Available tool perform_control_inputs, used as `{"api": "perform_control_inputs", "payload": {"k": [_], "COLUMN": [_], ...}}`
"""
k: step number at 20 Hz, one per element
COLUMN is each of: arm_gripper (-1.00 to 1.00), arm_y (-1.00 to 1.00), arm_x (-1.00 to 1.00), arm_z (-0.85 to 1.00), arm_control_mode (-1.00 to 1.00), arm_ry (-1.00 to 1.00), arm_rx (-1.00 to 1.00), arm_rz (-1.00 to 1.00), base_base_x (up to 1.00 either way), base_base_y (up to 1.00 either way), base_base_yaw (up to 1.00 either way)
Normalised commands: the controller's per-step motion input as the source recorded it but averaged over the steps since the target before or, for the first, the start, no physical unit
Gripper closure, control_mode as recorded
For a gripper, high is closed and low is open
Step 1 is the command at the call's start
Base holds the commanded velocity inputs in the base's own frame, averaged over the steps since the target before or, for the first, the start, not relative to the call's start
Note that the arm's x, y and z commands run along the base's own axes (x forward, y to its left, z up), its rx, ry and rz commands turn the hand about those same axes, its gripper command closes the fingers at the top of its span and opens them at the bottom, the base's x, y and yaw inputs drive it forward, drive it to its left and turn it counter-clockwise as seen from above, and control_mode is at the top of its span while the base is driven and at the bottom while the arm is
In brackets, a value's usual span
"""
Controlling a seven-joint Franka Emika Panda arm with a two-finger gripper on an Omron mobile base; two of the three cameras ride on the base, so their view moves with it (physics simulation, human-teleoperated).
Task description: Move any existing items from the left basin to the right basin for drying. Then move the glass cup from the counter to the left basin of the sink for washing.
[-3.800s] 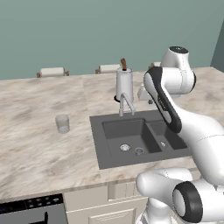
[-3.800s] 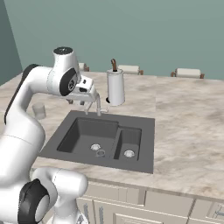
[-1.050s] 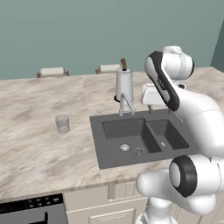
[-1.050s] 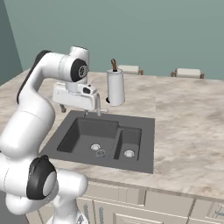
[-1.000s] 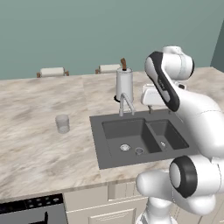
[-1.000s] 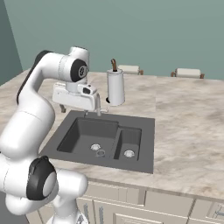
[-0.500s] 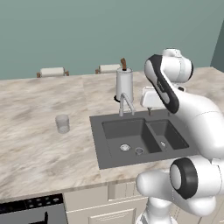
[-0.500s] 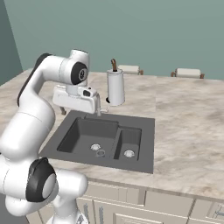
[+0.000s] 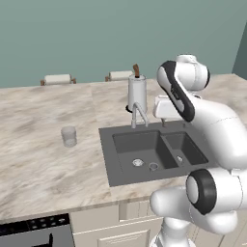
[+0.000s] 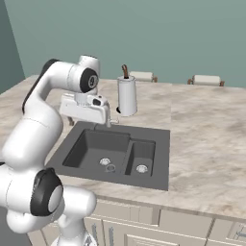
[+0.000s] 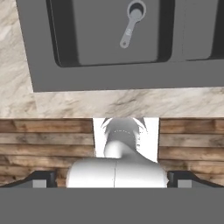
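My hand has swung lower over the sink's (image 9: 116, 159) back edge since a second ago, and my gripper (image 10: 108, 120) is parted wide. The small grey item (image 9: 153, 166) lies low in the left basin (image 9: 126, 144) beside the drain ring (image 9: 138, 163); I judge it light and stiff, best pinched across its rim. The glass cup (image 9: 69, 136), slippery and breakable, waits on the counter (image 9: 43, 164)

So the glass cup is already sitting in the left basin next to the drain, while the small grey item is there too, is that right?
Not quite: the glass cup stands on the counter, left of the sink, as the left base view shows. The small grey item is indeed in the left basin beside the drain.
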Motion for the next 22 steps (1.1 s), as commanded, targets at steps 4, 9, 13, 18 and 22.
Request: {"api": "perform_control_inputs", "payload": {"k": [4,9,13,18,22], "arm_gripper": [-1.0,-1.0,-1.0,-1.0,-1.0], "arm_y": [0.0,0.0,0.01,0.0,0.0], "arm_x": [0.32,0.33,0.26,0.03,0.0], "arm_z": [0.0,0.0,0.0,0.0,-0.1], "arm_control_mode": [-1.0,-1.0,-1.0,-1.0,-1.0], "arm_ry": [0.07,0.09,0.06,0.0,0.0], "arm_rx": [0.0,0.0,0.0,0.0,0.0], "arm_rz": [0.0,0.0,0.0,0.0,0.0], "base_base_x": [0.0,0.0,0.0,0.0,0.0], "base_base_y": [0.0,0.0,0.0,0.0,0.0], "base_base_yaw": [0.0,0.0,0.0,0.0,0.0]}}
